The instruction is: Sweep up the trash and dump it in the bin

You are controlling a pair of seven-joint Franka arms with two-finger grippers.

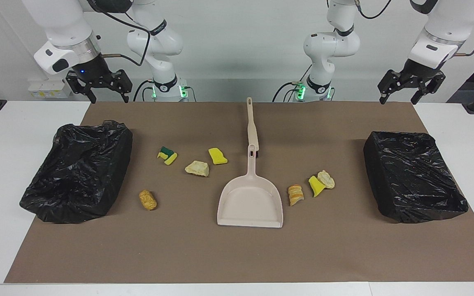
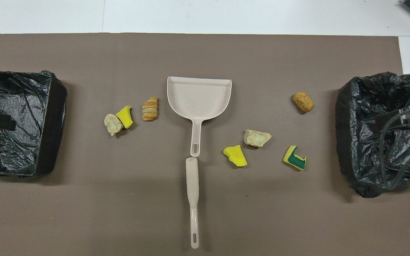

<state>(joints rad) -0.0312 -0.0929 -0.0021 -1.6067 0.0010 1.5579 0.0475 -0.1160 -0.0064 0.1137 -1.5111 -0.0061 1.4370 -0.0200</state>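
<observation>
Brown-matted counter [image 1: 237, 255]: trash [image 1: 197, 168] scattered either side of dustpan [image 1: 250, 201] and brush [image 1: 251, 123], both handles pointing toward robots; left pincer [image 1: 410, 88] and right pincer [image 1: 99, 86] wide, empty, raised over the bins

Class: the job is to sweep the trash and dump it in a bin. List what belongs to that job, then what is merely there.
Belongs:
trash scraps
dustpan
brush
bin under right arm
bin under left arm

Merely there:
brown mat
white table
</observation>
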